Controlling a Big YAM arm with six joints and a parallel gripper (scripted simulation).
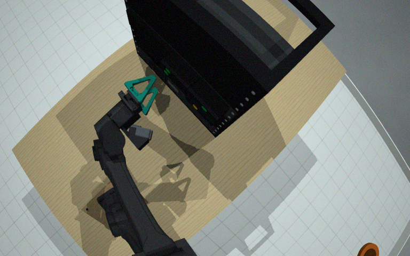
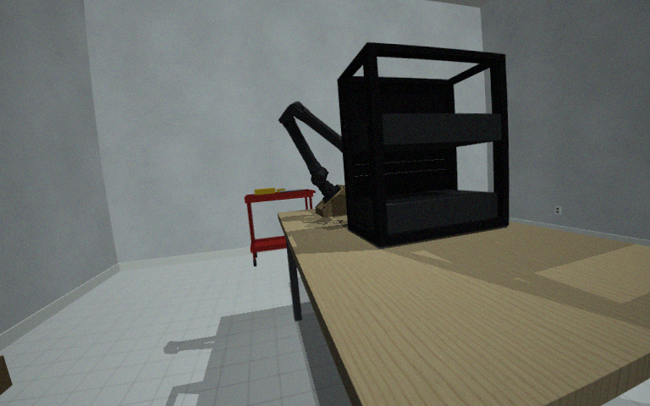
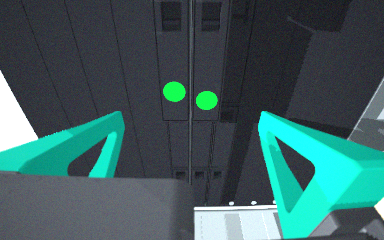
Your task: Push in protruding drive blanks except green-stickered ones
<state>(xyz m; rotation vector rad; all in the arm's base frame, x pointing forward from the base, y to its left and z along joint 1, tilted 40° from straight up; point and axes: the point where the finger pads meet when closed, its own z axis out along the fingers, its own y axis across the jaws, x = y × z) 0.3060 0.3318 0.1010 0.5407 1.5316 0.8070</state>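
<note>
The black rack [image 1: 208, 51] stands on the wooden table, its front face turned toward my arm. My gripper [image 1: 155, 83], with teal fingers, is open and empty, a short way in front of the left part of the rack's front. In the wrist view the open gripper [image 3: 192, 145] frames two adjoining drive blanks, one with a green sticker [image 3: 174, 91] and the other with a green sticker [image 3: 206, 100]. In the overhead view these green stickers [image 1: 166, 71] sit just beyond the fingertips. Further right on the front are a yellow sticker [image 1: 195, 106] and another green sticker [image 1: 204, 109]. In the exterior view the rack [image 2: 421, 143] hides the gripper.
The table edge runs close behind the arm's base [image 1: 126, 211]. A red cart [image 2: 275, 220] stands on the floor beyond the table's far end. An orange round object [image 1: 368, 249] lies on the floor at the lower right.
</note>
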